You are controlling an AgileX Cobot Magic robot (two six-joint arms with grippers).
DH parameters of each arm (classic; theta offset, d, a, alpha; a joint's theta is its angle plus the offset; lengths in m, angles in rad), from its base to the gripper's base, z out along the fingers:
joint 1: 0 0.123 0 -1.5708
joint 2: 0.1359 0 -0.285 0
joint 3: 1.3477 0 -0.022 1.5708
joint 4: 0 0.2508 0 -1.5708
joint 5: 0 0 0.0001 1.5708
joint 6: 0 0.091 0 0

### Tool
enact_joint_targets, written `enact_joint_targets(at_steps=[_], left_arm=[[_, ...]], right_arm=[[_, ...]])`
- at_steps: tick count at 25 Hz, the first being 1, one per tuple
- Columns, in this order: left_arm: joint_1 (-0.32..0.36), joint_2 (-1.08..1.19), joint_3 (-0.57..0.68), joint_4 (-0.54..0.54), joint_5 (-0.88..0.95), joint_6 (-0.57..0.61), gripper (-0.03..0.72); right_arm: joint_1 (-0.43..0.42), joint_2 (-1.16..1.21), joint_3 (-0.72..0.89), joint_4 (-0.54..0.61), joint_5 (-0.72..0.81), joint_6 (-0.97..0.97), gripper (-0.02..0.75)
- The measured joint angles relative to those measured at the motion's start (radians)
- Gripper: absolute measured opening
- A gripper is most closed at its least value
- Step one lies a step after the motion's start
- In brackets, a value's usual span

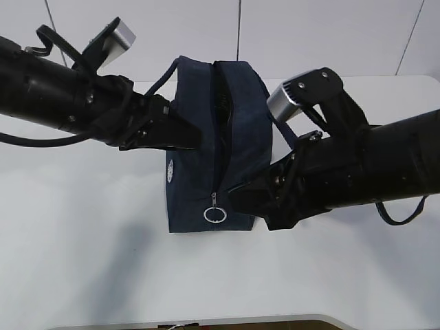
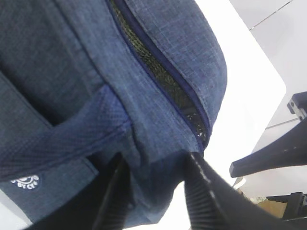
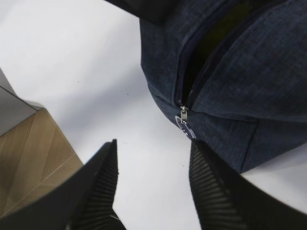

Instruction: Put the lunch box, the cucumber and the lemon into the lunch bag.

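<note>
Two grippers at lunch bag [image 1: 206, 144], mid tabletop; left gripper [image 2: 153, 191] pinching bag's side fabric; right gripper [image 3: 153, 187] spread, empty; best pull gently, keep zipper [image 3: 183, 115] gap wide; food unseen.

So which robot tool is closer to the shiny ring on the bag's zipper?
The right one. The right tool hangs open over the white table, just short of the ring pull. The left tool straddles the lunch bag cloth at its far side, away from the ring.
</note>
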Motion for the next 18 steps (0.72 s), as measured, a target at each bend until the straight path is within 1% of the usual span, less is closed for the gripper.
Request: enact_joint_targets(at_steps=[3,6,9,11,18], left_arm=[[0.0,0.0,0.0,0.0,0.0,0.002,0.214],[0.0,0.0,0.0,0.0,-0.001,0.002,0.139],[0.0,0.001,0.0,0.0,-0.004,0.002,0.046],[0.0,0.002,0.0,0.004,-0.004,0.002,0.003],[0.0,0.002,0.0,0.006,-0.006,0.002,-0.009]], right_arm=[[0.0,0.0,0.0,0.0,0.0,0.0,0.393],[0.0,0.0,0.0,0.0,0.0,0.0,0.393],[0.0,0.0,0.0,0.0,-0.001,-0.018,0.393],[0.0,0.0,0.0,0.0,-0.001,-0.049,0.392],[0.0,0.002,0.0,0.0,-0.001,-0.242,0.391]])
